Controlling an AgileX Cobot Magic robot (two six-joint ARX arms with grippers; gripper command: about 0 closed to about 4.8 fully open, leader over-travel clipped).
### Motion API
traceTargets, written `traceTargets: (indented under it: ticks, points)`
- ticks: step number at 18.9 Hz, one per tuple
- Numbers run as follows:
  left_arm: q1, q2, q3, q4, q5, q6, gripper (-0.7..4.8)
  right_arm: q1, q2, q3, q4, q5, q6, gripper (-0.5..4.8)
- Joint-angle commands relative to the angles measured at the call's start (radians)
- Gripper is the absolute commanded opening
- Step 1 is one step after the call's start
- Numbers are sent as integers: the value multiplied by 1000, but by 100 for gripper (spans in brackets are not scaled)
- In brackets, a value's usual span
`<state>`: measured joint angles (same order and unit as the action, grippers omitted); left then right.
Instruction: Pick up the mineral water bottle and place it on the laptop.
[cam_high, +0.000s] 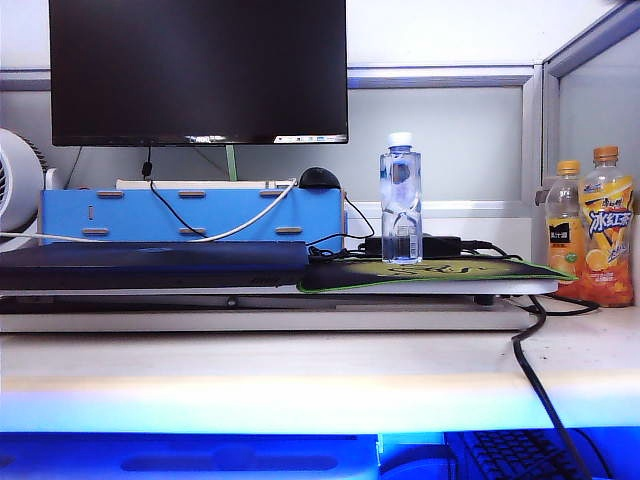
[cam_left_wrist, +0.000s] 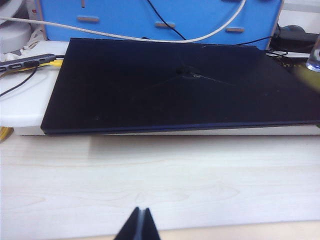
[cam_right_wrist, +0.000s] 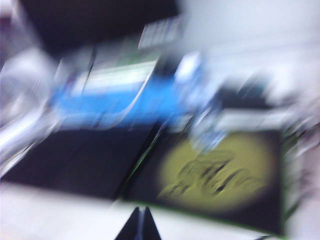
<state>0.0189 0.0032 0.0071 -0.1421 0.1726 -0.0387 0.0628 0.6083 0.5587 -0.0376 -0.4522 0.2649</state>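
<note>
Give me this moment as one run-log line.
bottle: upright on mouse mat, untouched | laptop: lid bare | left gripper: shut, over table | right gripper: shut, empty

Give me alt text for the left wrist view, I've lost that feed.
A closed dark laptop lies flat on a white stand, filling most of the view, with a blue box and a white cable behind it. The left gripper, shut, hangs over bare pale desk in front of it.
</note>
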Motion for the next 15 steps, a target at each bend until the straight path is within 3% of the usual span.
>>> traceTargets:
  ticks: [1,2,4,5,6,9,10,12,15]
  points:
    - [0,-2,0,-6,7,2,-2,7,256,146,28,-337,101,0]
    - [0,-2,0,-6,7,1,-2,7,361,176,124,-475,259,0]
    - [0,-2,0,-6,7,1,-2,8,428,176,178,-537,317,0]
    - [0,-2,0,-6,7,1,-2,11,463,176,169,-568,275,101]
    - [0,-2,0,-6,7,2,-2,13,475,176,169,-569,236,458]
    - [0,-2,0,-6,7,2,-2,52,476,179,156,-351,125,479]
    - [0,-2,0,-6,7,2,-2,94,476,186,139,-159,-6,479]
    - [0,-2,0,-6,7,2,-2,185,476,186,141,130,-195,479]
    - [0,-2,0,-6,7,2,-2,315,520,186,273,454,-426,479]
